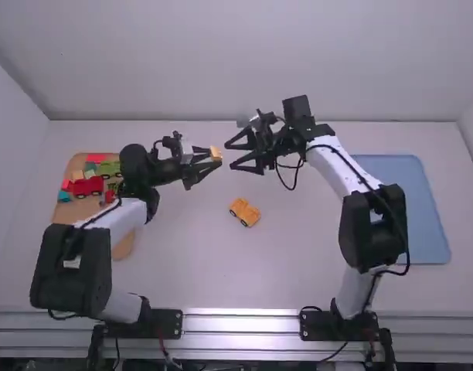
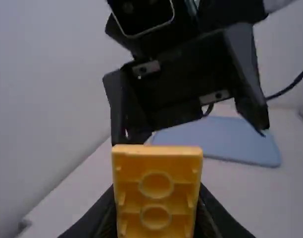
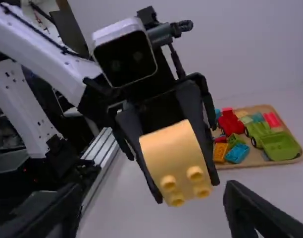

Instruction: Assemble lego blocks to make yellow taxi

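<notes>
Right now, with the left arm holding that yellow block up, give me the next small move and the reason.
I'd likely ease the right tool onto the yellow block for a handover: its fingers stand open facing the block, which the left tool grips just short of them.

Left arm [image 1: 120,222], right arm [image 1: 334,168]: links were white, joints black, blocky. Black cable [image 1: 362,175] ran along right arm. Left wrist camera [image 3: 124,57]: rounded box, pale shell, black face. Left gripper [image 1: 212,158], right gripper [image 1: 229,155]: both were black, two-fingered; latter bore small metallic plates [image 2: 146,69].
</notes>
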